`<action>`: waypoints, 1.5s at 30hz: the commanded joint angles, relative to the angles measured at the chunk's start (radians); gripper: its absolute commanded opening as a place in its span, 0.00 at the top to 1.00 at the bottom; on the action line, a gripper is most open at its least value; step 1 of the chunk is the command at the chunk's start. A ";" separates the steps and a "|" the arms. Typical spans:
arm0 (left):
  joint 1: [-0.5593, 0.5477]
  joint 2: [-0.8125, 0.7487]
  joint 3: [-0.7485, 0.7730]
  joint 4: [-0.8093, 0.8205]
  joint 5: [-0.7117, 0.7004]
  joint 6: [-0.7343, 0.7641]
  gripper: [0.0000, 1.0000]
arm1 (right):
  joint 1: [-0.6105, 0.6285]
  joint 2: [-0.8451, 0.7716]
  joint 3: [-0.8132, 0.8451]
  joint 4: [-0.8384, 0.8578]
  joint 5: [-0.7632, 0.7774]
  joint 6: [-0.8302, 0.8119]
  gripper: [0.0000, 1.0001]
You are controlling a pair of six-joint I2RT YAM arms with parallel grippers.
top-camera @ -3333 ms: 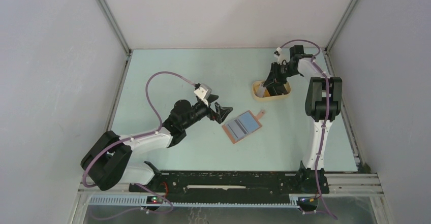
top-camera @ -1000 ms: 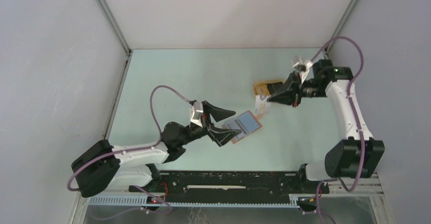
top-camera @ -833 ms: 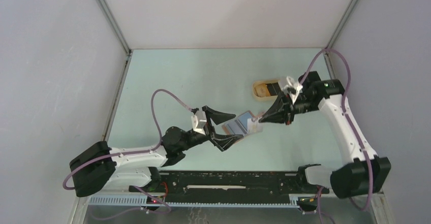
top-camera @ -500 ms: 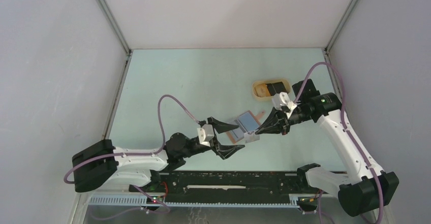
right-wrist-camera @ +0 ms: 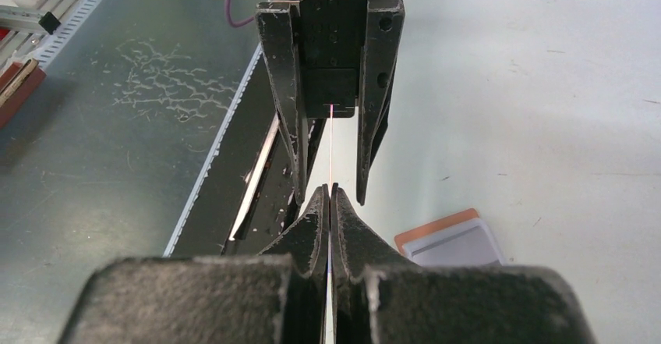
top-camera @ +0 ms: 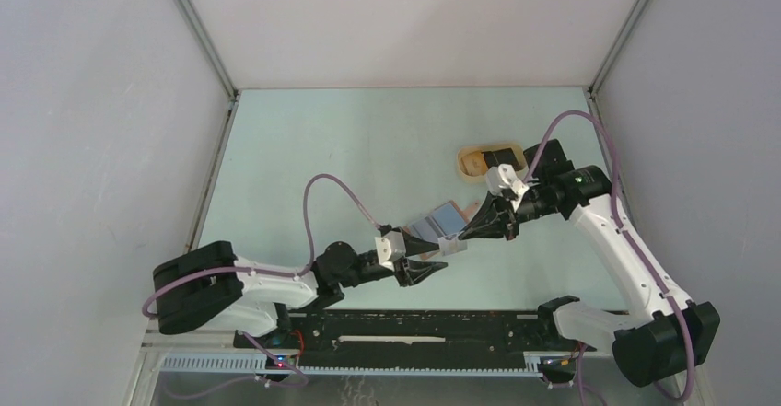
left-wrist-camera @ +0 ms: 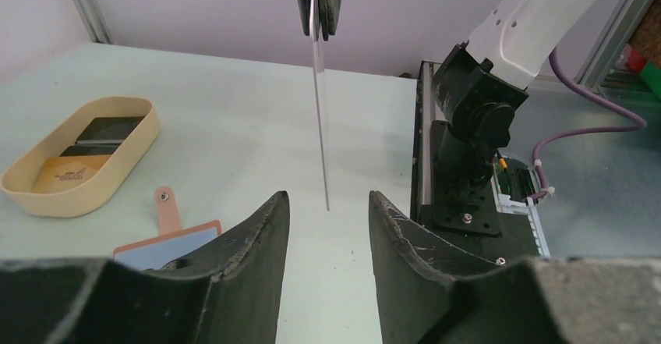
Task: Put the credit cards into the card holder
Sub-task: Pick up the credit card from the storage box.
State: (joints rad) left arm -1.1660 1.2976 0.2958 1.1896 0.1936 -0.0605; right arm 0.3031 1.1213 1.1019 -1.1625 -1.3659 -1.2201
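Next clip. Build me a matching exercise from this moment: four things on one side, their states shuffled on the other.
1 right pincer
2 left pincer
3 card holder
4 tray

A open, straddling the card
B shut on that card
C lying open, blue-grey inside up
D holds dark cards

Pairs: 1-B, 2-A, 3-C, 4-D

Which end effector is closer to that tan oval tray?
Right. The right end effector, shut on a card, is just nearside of the tray; the open left end effector is farther nearside.
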 commanded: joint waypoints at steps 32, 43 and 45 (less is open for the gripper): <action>0.035 0.125 0.042 0.206 -0.045 -0.145 1.00 | 0.057 0.066 -0.009 0.210 0.051 0.377 0.57; 0.058 0.136 0.028 0.208 -0.104 -0.235 0.81 | 0.056 0.084 -0.008 0.257 0.091 0.436 1.00; 0.075 0.127 -0.003 0.207 -0.143 -0.278 0.61 | 0.041 0.116 -0.008 0.259 0.096 0.446 1.00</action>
State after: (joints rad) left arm -1.1198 1.4334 0.3313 1.3468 0.1387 -0.2611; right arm 0.3538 1.1992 1.0916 -0.9253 -1.2808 -0.8078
